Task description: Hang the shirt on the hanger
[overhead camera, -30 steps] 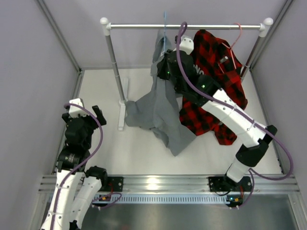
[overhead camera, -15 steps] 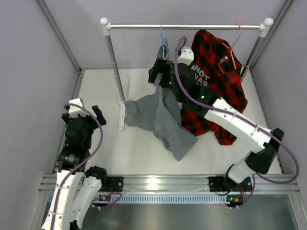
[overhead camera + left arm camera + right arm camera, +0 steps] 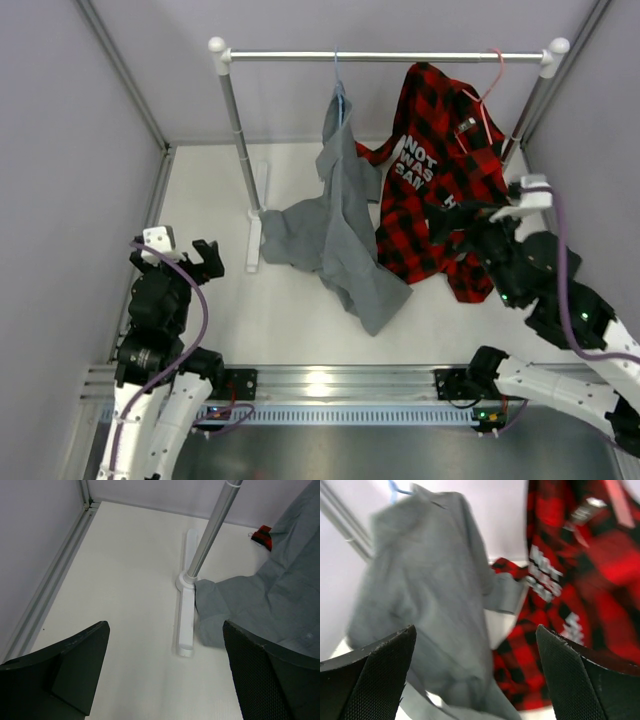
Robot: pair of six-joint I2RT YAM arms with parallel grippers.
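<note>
The grey shirt (image 3: 335,215) hangs by its collar from the light-blue hanger (image 3: 338,72) on the rail, and its lower part trails onto the table. In the right wrist view the shirt (image 3: 430,580) fills the left half, with the hanger (image 3: 395,487) just above it. My right gripper (image 3: 450,228) is open and empty, well back from the shirt, at the right over the plaid cloth; its jaws (image 3: 475,632) stand wide apart. My left gripper (image 3: 182,262) is open and empty at the near left (image 3: 165,630), with the shirt's hem (image 3: 260,605) ahead on the right.
A red-and-black plaid shirt (image 3: 445,170) hangs from a pink hanger (image 3: 495,72) on the same rail (image 3: 400,56). The rack's left post (image 3: 212,530) stands on a white foot (image 3: 185,615) next to the grey hem. Grey walls enclose the table on three sides.
My right gripper opened, let go of the shirt near the rail and pulled back to the near right. The shirt now hangs free on the hanger. The left arm shifted slightly.
</note>
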